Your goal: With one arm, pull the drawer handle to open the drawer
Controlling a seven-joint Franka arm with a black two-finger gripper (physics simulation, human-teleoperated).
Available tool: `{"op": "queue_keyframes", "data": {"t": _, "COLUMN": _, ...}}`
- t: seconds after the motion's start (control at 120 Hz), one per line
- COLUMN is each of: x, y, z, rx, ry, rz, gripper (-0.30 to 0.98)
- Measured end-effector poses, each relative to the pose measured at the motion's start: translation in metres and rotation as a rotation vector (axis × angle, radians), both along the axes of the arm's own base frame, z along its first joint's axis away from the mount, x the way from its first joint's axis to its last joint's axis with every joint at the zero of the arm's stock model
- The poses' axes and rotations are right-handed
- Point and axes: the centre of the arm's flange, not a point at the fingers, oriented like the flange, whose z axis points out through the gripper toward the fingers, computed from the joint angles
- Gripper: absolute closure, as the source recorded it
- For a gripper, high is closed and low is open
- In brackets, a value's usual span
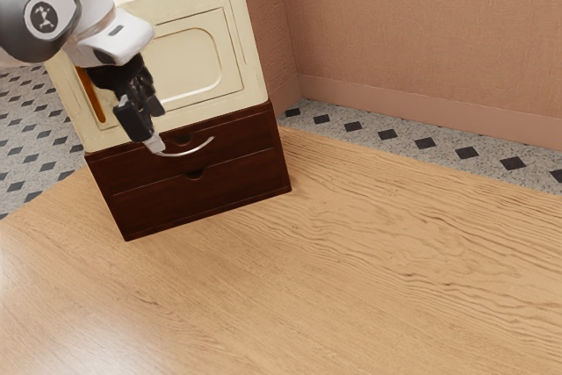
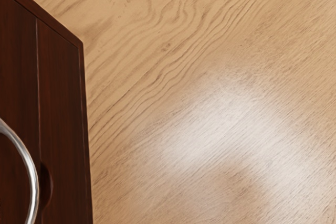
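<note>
Home-like room, diamond-patterned floor [image 1: 404,140]

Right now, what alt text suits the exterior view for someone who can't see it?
A white robot arm holds its gripper at one end of a curved handle on a closed, dark two-drawer chest; a cream cabinet sits on top, above a wooden table.

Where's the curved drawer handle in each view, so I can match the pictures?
Exterior view: handle on the dark upper drawer, by the gripper.
Wrist view: handle cut off by the picture's edge, its bend near the drawer seam.
Shared landmark: notch in the lower drawer.
</note>
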Motion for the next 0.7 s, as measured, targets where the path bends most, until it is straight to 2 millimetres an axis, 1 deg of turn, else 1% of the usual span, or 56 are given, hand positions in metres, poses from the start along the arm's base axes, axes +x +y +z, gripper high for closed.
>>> {"op": "queue_keyframes", "data": {"t": 0.092, "x": 0.011, "y": 0.001, "z": -0.029, "rx": 0.024, "ry": -0.037, "rz": -0.085, "gripper": 0.00}}
{"op": "queue_keyframes", "data": {"t": 0.158, "x": 0.017, "y": 0.001, "z": -0.037, "rx": 0.045, "ry": -0.073, "rz": -0.133, "gripper": 0.00}}
{"op": "queue_keyframes", "data": {"t": 0.325, "x": 0.024, "y": 0.001, "z": -0.040, "rx": 0.088, "ry": -0.138, "rz": -0.186, "gripper": 0.00}}
{"op": "queue_keyframes", "data": {"t": 0.483, "x": 0.022, "y": 0.015, "z": -0.042, "rx": 0.146, "ry": -0.134, "rz": -0.162, "gripper": 0.01}}
{"op": "queue_keyframes", "data": {"t": 0.542, "x": 0.019, "y": 0.023, "z": -0.043, "rx": 0.162, "ry": -0.129, "rz": -0.142, "gripper": 0.05}}
{"op": "queue_keyframes", "data": {"t": 0.6, "x": 0.017, "y": 0.030, "z": -0.045, "rx": 0.172, "ry": -0.122, "rz": -0.123, "gripper": 0.13}}
{"op": "queue_keyframes", "data": {"t": 0.667, "x": 0.015, "y": 0.036, "z": -0.051, "rx": 0.178, "ry": -0.109, "rz": -0.106, "gripper": 0.22}}
{"op": "queue_keyframes", "data": {"t": 0.7, "x": 0.015, "y": 0.037, "z": -0.058, "rx": 0.177, "ry": -0.100, "rz": -0.100, "gripper": 0.26}}
